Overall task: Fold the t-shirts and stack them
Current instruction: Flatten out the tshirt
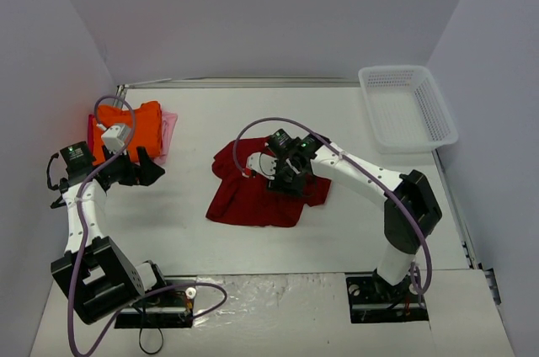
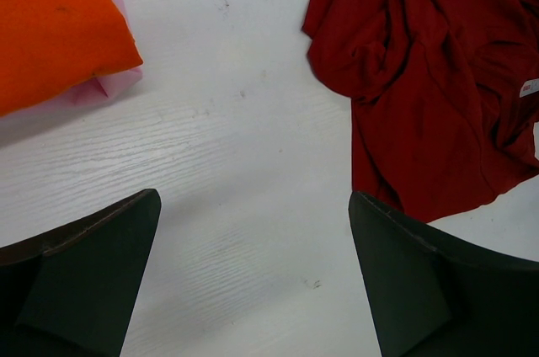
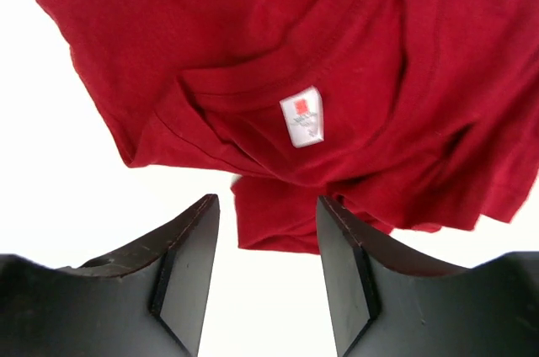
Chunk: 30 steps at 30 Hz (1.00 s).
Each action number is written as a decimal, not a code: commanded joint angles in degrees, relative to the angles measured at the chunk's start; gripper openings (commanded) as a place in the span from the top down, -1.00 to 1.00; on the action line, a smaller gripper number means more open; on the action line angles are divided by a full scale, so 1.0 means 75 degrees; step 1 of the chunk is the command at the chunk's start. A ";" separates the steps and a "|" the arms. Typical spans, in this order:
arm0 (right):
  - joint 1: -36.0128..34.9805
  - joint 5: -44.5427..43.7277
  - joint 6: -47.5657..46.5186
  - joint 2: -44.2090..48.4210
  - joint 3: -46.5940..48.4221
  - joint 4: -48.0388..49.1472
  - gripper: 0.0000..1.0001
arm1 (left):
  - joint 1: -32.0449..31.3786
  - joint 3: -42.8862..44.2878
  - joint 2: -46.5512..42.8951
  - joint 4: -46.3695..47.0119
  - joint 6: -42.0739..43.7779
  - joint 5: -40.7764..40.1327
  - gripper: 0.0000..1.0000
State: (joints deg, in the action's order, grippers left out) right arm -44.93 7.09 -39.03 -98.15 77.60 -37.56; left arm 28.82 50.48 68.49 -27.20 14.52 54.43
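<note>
The dark red t-shirt [image 1: 253, 201] lies crumpled in the middle of the table, its collar and white tag [image 3: 301, 116] facing up. My right gripper [image 1: 282, 178] hovers over its upper part. In the right wrist view the right gripper [image 3: 268, 201] is open, with a folded edge of the red t-shirt [image 3: 253, 37] just beyond the fingertips and bare table between the jaws. The orange t-shirt [image 1: 139, 130] lies folded on the pale pink t-shirt [image 1: 168, 130] at the far left. My left gripper [image 1: 150, 167] stands wide open just in front of that pile, holding nothing.
A white mesh basket [image 1: 404, 71] stands at the back right corner. Grey walls close in the table on the left, back and right. In the left wrist view, bare white table lies between the orange t-shirt [image 2: 50, 29] and the red t-shirt [image 2: 421, 79].
</note>
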 commanded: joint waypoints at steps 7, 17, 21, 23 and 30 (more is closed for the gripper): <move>-0.0477 0.0460 0.0188 -0.0565 -0.0175 -0.0371 0.19 | -0.0046 0.0441 -0.0050 -0.0100 0.0184 0.0066 -0.89; -0.0713 0.0660 0.0200 -0.1058 -0.0363 -0.0382 0.25 | -0.0046 0.0465 0.0009 -0.0146 0.0243 0.0089 -0.89; -0.0701 0.0484 0.0188 -0.1292 -0.0363 -0.0371 0.06 | -0.0034 0.0488 -0.0050 -0.0217 0.0255 0.0113 -0.89; -0.0701 0.0414 0.0211 -0.1374 -0.0363 -0.0289 0.01 | -0.0046 0.0465 -0.0097 -0.0205 0.0266 0.0113 -0.89; -0.0689 0.0168 0.0293 -0.1433 -0.0211 -0.0054 -0.02 | -0.0057 0.0453 -0.0109 -0.0205 0.0302 0.0113 -0.89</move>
State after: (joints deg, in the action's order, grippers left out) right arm -50.24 10.24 -37.50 -108.66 75.09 -36.80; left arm 28.82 51.22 68.79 -28.10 15.00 53.98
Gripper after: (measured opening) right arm 0.512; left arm 0.945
